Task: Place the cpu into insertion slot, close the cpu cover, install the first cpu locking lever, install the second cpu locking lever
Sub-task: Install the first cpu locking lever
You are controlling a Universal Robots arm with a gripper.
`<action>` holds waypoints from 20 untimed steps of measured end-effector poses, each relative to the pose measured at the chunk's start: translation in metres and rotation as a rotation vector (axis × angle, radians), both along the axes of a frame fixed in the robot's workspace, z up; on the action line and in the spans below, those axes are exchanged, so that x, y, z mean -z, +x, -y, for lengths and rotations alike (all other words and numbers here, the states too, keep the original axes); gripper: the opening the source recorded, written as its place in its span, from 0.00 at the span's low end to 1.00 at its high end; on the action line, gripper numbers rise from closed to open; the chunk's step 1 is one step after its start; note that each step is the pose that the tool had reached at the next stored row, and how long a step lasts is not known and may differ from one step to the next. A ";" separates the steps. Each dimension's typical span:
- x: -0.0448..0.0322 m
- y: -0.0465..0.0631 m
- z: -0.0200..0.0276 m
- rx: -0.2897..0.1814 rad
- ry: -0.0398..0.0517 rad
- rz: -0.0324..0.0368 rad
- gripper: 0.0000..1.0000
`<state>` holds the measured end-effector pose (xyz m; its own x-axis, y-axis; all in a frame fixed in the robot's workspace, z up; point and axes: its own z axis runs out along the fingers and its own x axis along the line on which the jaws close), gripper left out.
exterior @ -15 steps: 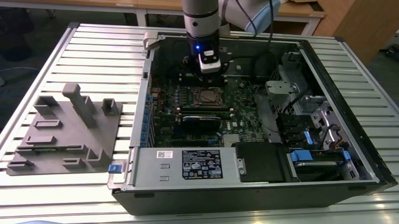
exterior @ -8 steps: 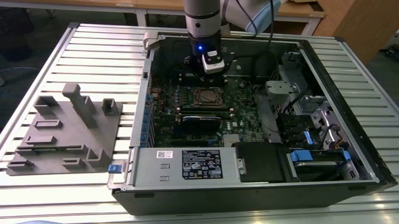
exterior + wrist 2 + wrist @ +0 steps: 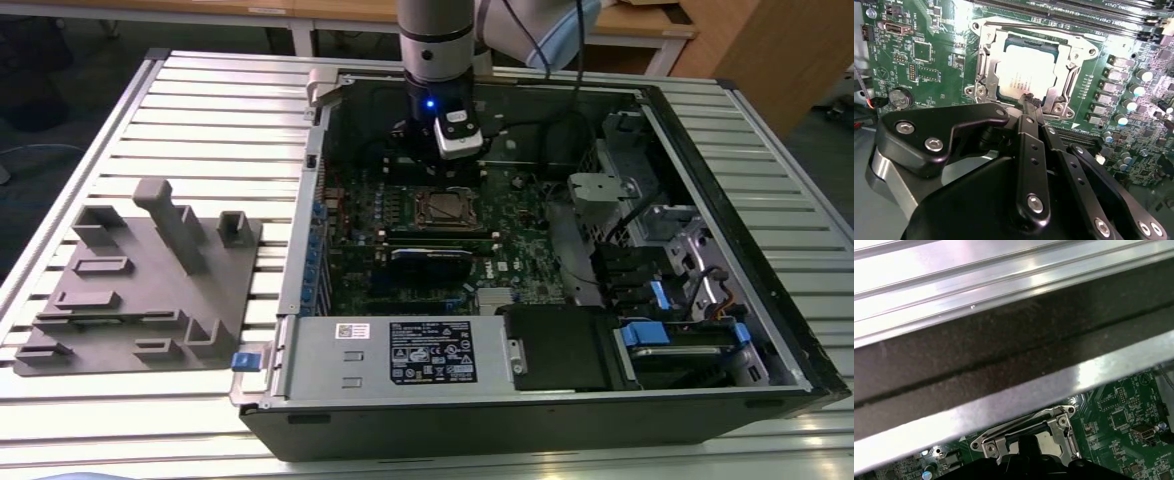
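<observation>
Second wrist view: cpu (image 3: 1025,70) already sits in the insertion slot (image 3: 985,65), cpu cover (image 3: 1066,47) down around it, gripper (image 3: 1030,101) jaws pinched together just at its edge.

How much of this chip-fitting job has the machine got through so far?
The cpu already lies in the insertion slot, and the cpu cover looks folded down around it. The gripper hovers at the socket's edge with nothing in its closed fingers. Whether either locking lever is latched, I cannot tell.
</observation>
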<state>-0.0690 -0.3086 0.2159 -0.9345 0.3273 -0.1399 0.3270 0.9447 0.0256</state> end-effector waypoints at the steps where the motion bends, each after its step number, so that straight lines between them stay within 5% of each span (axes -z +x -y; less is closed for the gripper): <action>1: 0.0000 0.000 0.0000 0.000 0.0000 -0.0001 0.11; 4: 0.0002 0.000 -0.0001 0.000 0.0002 -0.0023 0.11; 7: 0.0008 0.000 0.0000 -0.002 0.0001 -0.0213 0.11; 8: 0.0008 0.000 0.0000 -0.002 -0.0001 -0.0227 0.11; 14: 0.0009 0.000 0.0000 -0.007 0.0001 -0.0233 0.11; 20: 0.0011 0.000 0.0000 -0.093 -0.0007 -0.0232 0.11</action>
<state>-0.0689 -0.3086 0.2147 -0.9639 0.2388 -0.1181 0.2383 0.9710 0.0184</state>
